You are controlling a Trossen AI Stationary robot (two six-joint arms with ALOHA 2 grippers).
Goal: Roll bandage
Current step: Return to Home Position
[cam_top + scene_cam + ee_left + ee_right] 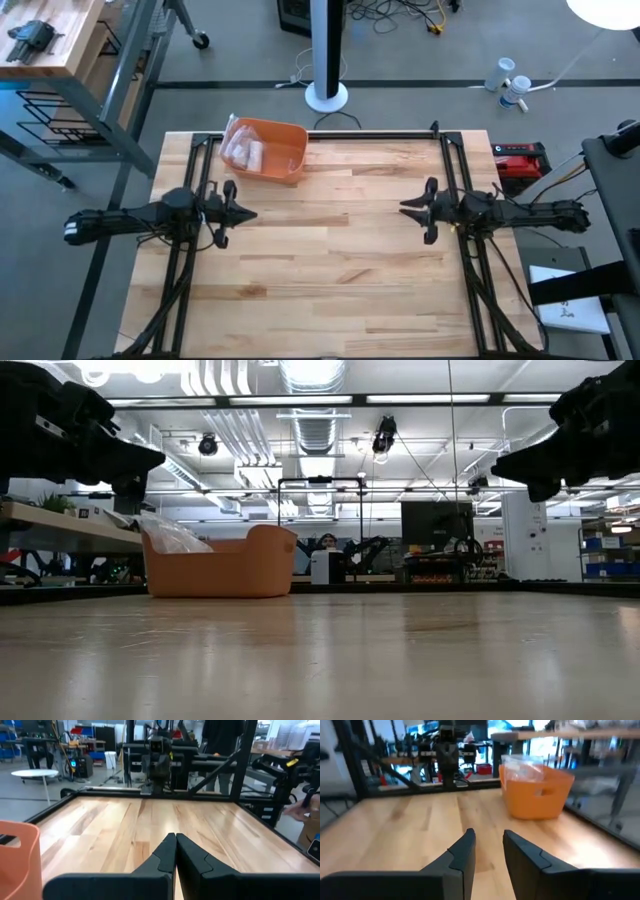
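An orange bin (pixel 272 152) stands on the wooden table at the far left, with clear plastic packets (pixel 243 150) inside it. The bandage itself is not in view as such. My left gripper (pixel 248 213) hovers above the table's left side, near the bin, pointing toward the right; its fingers (pixel 175 840) are shut with nothing between them. My right gripper (pixel 404 207) hovers above the right side, pointing left, and stands open (pixel 489 837) with a small gap. Both are clear of the tabletop in the low view.
A black frame (pixel 380 134) runs along the table's far edge and sides. Bare wood (pixel 325 260) lies between the two grippers and toward the near edge. In the low view the bin (pixel 220 565) sits at the far left, beyond both arms.
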